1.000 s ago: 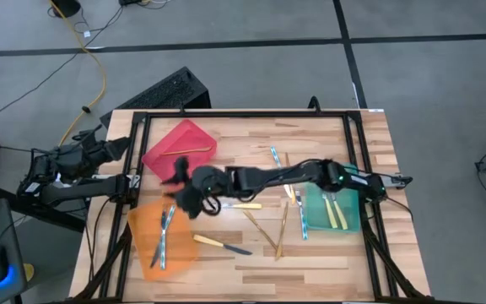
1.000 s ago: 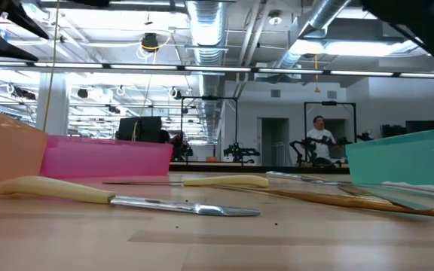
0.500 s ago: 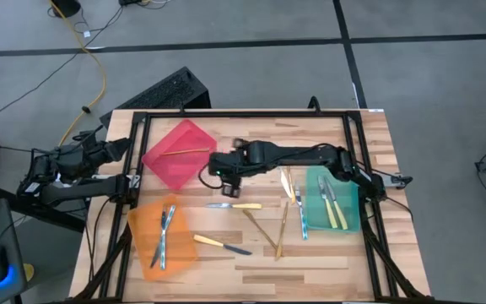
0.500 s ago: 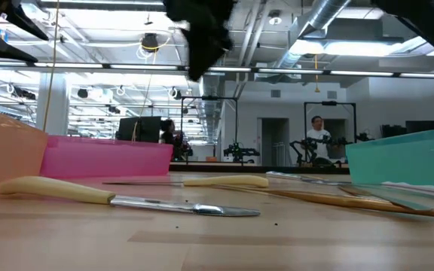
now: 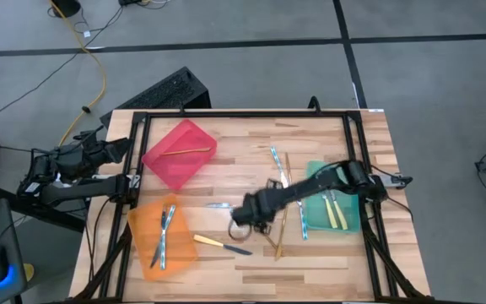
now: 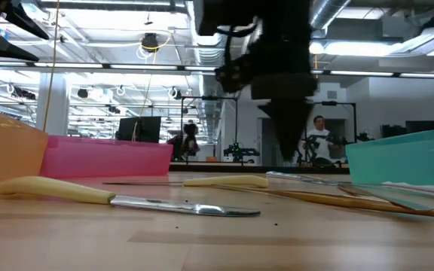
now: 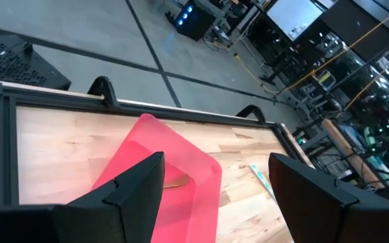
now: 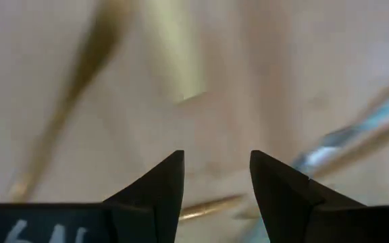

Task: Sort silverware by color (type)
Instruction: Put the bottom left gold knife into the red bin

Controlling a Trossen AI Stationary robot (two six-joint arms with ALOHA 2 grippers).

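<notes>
My right gripper [image 5: 246, 219] [image 8: 216, 169] hangs open over the middle of the table, fingers pointing down, nothing between them. It is above the yellow handle [image 8: 171, 61] of a knife whose blade [image 5: 218, 205] sticks out to its left. A second yellow-handled knife [image 5: 223, 245] [image 6: 111, 198] lies nearer the front. Gold pieces [image 5: 282, 226] and silvery-blue pieces [image 5: 274, 160] lie loose to the right. One gold piece [image 5: 188, 152] is in the red bin [image 5: 178, 160], silvery-blue ones [image 5: 165, 232] are in the orange bin [image 5: 146, 224], and yellow-handled ones [image 5: 334, 211] are in the green bin [image 5: 353, 221]. My left gripper [image 7: 215, 182] waits open beyond the table's left edge.
A black frame [image 5: 243, 115] runs around the tabletop. The three bins stand at far left, near left and right. Bare wood shows along the near edge [image 5: 310, 274] and the far middle [image 5: 243, 139].
My right gripper has swung from over the gap between the red and orange bins toward the table's right, first far, then near. It has come down over the table's middle and tipped from near level to pointing down. The silverware has not moved.
</notes>
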